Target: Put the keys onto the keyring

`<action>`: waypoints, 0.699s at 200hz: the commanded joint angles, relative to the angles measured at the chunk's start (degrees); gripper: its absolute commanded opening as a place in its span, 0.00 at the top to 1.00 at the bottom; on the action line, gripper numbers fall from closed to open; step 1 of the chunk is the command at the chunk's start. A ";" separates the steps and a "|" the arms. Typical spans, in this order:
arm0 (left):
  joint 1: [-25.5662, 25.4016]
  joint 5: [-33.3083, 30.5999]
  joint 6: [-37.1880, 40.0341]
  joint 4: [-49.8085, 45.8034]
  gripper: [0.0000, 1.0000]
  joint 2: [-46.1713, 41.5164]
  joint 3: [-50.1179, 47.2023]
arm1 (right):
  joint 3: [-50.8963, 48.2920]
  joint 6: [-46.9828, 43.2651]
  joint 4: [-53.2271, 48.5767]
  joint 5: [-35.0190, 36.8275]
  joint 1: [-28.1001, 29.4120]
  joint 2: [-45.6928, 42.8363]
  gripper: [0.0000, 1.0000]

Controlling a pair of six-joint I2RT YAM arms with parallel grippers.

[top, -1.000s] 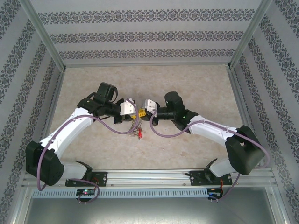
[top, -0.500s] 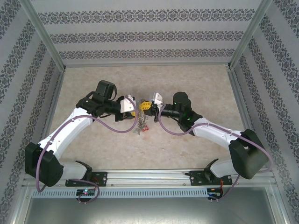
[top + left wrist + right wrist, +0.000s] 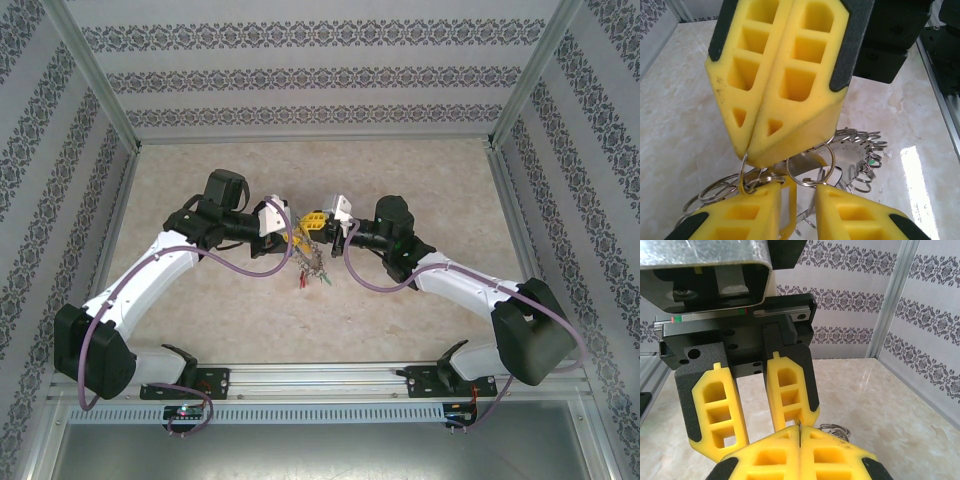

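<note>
Jaws: right gripper (image 3: 799, 440) clamps a split ring (image 3: 743, 172); left gripper (image 3: 800, 205) narrowly parted, apparently astride the keyring (image 3: 807, 167).
Judged a threading step; next needs fine alignment.

The two arms are built alike: the left arm (image 3: 140, 285) and the right arm (image 3: 455, 285) are clad in white shells, with bulky black housings at the joints. A mauve cable (image 3: 255, 284) is looped along each one. Black bases (image 3: 190, 380) are bolted to a silver rail (image 3: 320, 378). On the left gripper (image 3: 752, 437), yellow fingers (image 3: 715, 410) are moulded with square pockets and backed by grainy black plastic — a black block with screw holes and a slotted track is set behind them. The right gripper (image 3: 752, 155) is made the same way, with small triangular pockets cut near the tips.
</note>
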 commanded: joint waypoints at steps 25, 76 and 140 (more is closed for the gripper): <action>2.59 1.26 -4.44 4.30 0.75 -3.54 -2.80 | 0.12 -0.27 3.38 -3.38 -0.13 -2.16 1.00; 3.77 0.64 -3.23 2.23 0.77 -5.03 -3.53 | 0.97 -10.45 -9.92 -2.73 0.08 -4.31 1.00; 4.80 2.95 -7.79 5.92 0.65 -5.91 -6.88 | 1.32 -12.34 -13.35 -2.79 0.04 -4.47 1.00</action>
